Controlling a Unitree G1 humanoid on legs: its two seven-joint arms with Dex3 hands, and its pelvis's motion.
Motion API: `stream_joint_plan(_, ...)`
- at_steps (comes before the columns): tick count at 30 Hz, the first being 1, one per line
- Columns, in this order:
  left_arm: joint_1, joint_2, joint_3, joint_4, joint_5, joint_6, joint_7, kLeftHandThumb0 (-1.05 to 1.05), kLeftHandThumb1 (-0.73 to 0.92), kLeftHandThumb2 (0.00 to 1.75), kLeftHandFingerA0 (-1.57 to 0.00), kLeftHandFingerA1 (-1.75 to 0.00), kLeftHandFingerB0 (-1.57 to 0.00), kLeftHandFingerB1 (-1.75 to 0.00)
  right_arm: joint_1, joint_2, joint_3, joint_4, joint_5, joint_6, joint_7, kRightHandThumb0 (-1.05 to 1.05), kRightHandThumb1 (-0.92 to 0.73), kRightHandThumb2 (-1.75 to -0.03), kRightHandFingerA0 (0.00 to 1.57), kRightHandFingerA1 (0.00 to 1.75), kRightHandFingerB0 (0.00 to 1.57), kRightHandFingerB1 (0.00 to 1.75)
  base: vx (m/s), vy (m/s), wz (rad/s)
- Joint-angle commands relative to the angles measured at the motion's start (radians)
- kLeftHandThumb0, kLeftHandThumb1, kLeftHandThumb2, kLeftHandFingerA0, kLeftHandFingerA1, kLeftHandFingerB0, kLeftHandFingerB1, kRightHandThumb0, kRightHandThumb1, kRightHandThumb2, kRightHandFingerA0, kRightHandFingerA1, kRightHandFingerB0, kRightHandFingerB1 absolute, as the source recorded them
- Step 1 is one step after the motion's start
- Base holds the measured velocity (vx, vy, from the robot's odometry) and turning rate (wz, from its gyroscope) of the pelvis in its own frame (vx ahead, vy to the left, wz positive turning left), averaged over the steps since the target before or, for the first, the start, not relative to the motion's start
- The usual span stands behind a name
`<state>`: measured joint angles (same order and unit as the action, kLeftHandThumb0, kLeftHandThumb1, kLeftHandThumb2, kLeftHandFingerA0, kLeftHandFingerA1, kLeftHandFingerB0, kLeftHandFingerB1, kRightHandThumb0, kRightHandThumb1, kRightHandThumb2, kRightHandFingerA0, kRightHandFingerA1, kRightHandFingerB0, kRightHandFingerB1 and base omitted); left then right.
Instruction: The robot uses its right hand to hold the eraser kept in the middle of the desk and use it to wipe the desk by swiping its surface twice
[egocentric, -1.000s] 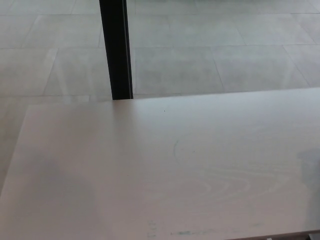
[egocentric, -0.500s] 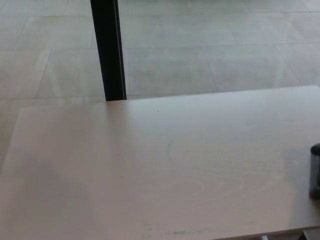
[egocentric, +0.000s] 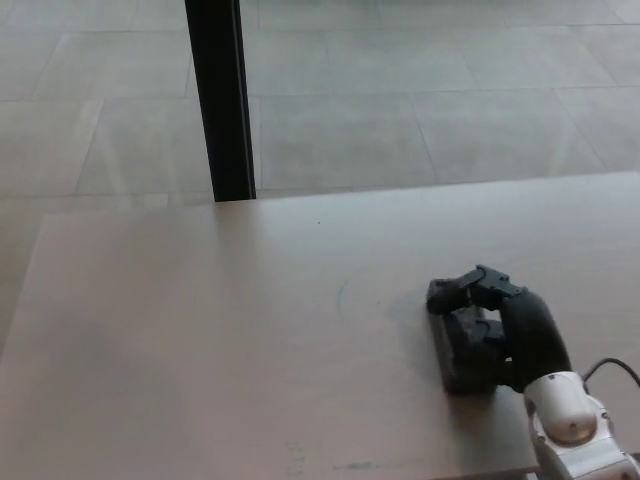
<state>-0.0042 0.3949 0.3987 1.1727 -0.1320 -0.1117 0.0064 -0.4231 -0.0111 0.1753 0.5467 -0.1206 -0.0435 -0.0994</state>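
My right hand (egocentric: 492, 325) lies on the pale desk (egocentric: 200, 340), right of its middle, reaching in from the lower right. Its black fingers are wrapped around a dark block, the eraser (egocentric: 462, 352), which rests flat on the desk surface. The eraser's far end shows at the fingertips and its near end beside the wrist. The white forearm comes in at the bottom right corner. My left hand does not show.
A black vertical post (egocentric: 222, 100) stands just behind the desk's far edge, left of centre. Grey floor tiles (egocentric: 420, 90) lie beyond. Faint smear marks (egocentric: 345, 295) show on the desk near its middle and front edge.
My right hand has slid in from the right edge toward the desk's middle with the eraser under it. One second ago it was out of view. The camera shifted slightly.
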Motion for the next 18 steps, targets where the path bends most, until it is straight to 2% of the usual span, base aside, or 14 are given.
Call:
stream_joint_plan(1,-0.014,0.019,-0.017,-0.006,0.010,0.015,0.020,-0.53,0.66,1.05,-0.79,-0.76,-0.65,-0.70,0.090,0.045,0.098,-0.051,-0.037,0.143,0.081,-0.32,-0.68,-0.82,0.89,1.75,0.71,1.53,0.00,0.000,0.00)
stream_joint_plan(2,-0.013,0.017,-0.018,-0.006,0.008,0.004,0.012,-0.52,0.66,1.05,-0.77,-0.77,-0.62,-0.69,0.107,0.054,0.120,-0.089,-0.030,0.163,0.101,-0.31,-0.68,-0.83,0.87,1.75,0.64,1.63,0.00,0.000,0.00)
stream_joint_plan(3,-0.012,0.015,-0.012,-0.006,-0.001,-0.001,0.008,-0.52,0.83,0.64,-0.80,-0.69,-0.66,-0.59,0.127,0.069,0.140,-0.126,-0.022,0.192,0.113,-0.28,-0.68,-0.86,0.87,1.75,0.65,1.56,0.00,0.000,0.00)
stream_joint_plan(4,-0.011,0.013,-0.007,-0.007,-0.008,-0.001,0.004,-0.52,0.83,0.64,-0.80,-0.69,-0.66,-0.59,0.145,0.082,0.152,-0.144,-0.011,0.192,0.123,-0.28,-0.68,-0.86,0.87,1.75,0.65,1.56,0.00,0.000,0.00)
stream_joint_plan(5,-0.015,0.013,-0.007,0.001,-0.008,0.001,0.002,-0.54,0.66,1.04,-0.76,-0.77,-0.61,-0.69,0.165,0.099,0.162,-0.164,0.010,0.193,0.137,-0.27,-0.67,-0.90,0.93,1.75,0.67,1.57,0.00,0.000,0.00)
stream_joint_plan(7,-0.020,0.015,-0.010,0.003,-0.004,0.004,0.006,-0.54,0.66,1.05,-0.77,-0.77,-0.61,-0.69,0.184,0.118,0.183,-0.194,0.011,0.204,0.136,-0.28,-0.66,-0.92,0.96,1.75,0.67,1.63,0.00,0.000,0.00)
stream_joint_plan(9,-0.018,0.016,-0.012,0.000,-0.003,0.001,0.005,-0.54,0.66,1.05,-0.78,-0.77,-0.61,-0.69,0.196,0.116,0.194,-0.209,0.025,0.192,0.167,-0.28,-0.68,-0.96,0.93,1.75,0.70,1.57,0.00,0.000,0.00)
stream_joint_plan(10,-0.020,0.013,-0.013,-0.005,0.000,0.005,0.021,-0.54,0.82,0.65,-0.84,-0.68,-0.70,-0.60,0.215,0.108,0.222,-0.248,0.013,0.203,0.181,-0.29,-0.71,-0.88,0.95,1.75,0.63,1.66,0.00,0.000,0.00)
stream_joint_plan(11,-0.019,0.014,-0.019,-0.007,0.005,0.006,0.018,-0.54,0.66,1.05,-0.80,-0.77,-0.65,-0.70,0.223,0.101,0.227,-0.266,0.015,0.211,0.189,-0.29,-0.70,-0.91,0.94,1.75,0.71,1.55,0.00,0.000,0.00)
stream_joint_plan(14,-0.025,0.016,-0.016,0.003,0.000,0.011,0.018,-0.52,0.65,1.05,-0.80,-0.78,-0.65,-0.70,0.240,0.085,0.233,-0.302,0.014,0.221,0.196,-0.28,-0.70,-0.95,0.94,1.75,0.69,1.57,0.00,0.000,0.00)
stream_joint_plan(16,-0.021,0.015,-0.010,0.006,-0.007,0.007,0.018,-0.53,0.65,1.05,-0.78,-0.79,-0.65,-0.71,0.241,0.088,0.205,-0.289,0.041,0.235,0.202,-0.28,-0.66,-0.99,0.97,1.75,0.74,1.59,0.00,0.000,0.00)
stream_joint_plan(17,-0.016,0.014,-0.002,0.004,-0.017,0.000,0.004,-0.52,0.66,1.05,-0.77,-0.78,-0.62,-0.70,0.236,0.083,0.187,-0.284,0.043,0.256,0.198,-0.29,-0.68,-0.96,0.99,1.75,0.75,1.58,0.00,0.000,0.00)
stream_joint_plan(18,-0.013,0.013,-0.001,0.002,-0.018,-0.004,0.001,-0.52,0.66,1.05,-0.76,-0.78,-0.63,-0.71,0.233,0.077,0.178,-0.282,0.038,0.266,0.191,-0.30,-0.72,-0.88,1.00,1.75,0.68,1.68,0.00,0.000,0.00)
